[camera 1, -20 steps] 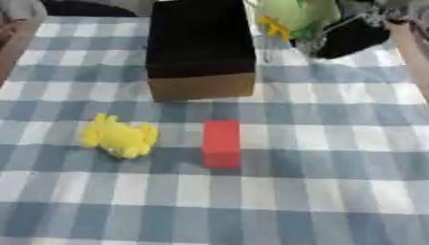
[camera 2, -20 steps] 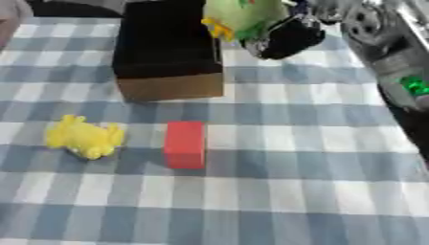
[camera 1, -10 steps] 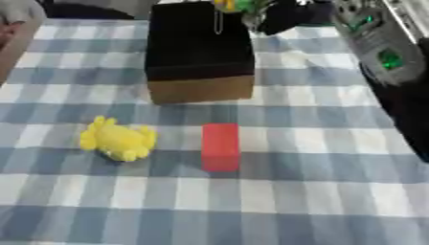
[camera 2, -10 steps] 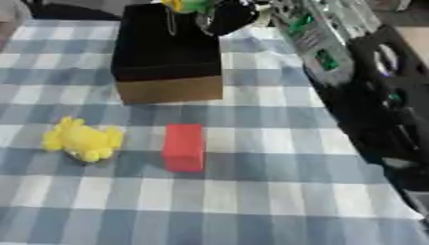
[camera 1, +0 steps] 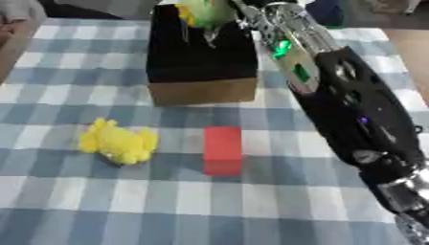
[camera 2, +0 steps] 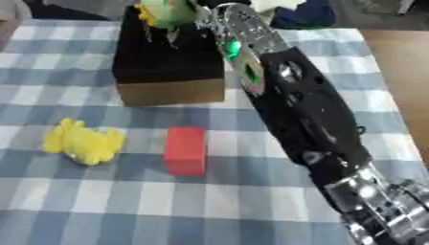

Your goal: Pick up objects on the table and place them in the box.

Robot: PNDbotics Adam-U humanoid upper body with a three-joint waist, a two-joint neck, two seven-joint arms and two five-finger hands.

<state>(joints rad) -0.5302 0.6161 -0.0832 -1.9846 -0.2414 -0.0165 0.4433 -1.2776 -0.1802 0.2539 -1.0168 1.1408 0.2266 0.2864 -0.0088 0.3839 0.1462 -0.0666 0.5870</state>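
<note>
My right arm (camera 1: 335, 95) runs from the near right corner of the table diagonally up to the far side, over the box. The right hand itself is at the top edge of both views, mostly cut off; I cannot tell how its fingers are set. A green and yellow object (camera 1: 204, 12) sits right at the hand's end, above the far part of the box's opening; whether the hand grips it I cannot make out.

The box (camera 1: 201, 57) is black inside with tan cardboard on its near wall, open upward, near the far edge of the table, long axis running away from me.

Red block (camera 1: 223, 149): lies flat on the blue and white checked tablecloth (camera 1: 84, 206), near the table's middle, just nearer than the box's front wall. Long axis points toward the box and back toward me.

Yellow soft toy (camera 1: 118, 143): left of the red block, apart from it, long axis slanted from far left to near right.

My left hand does not show.
</note>
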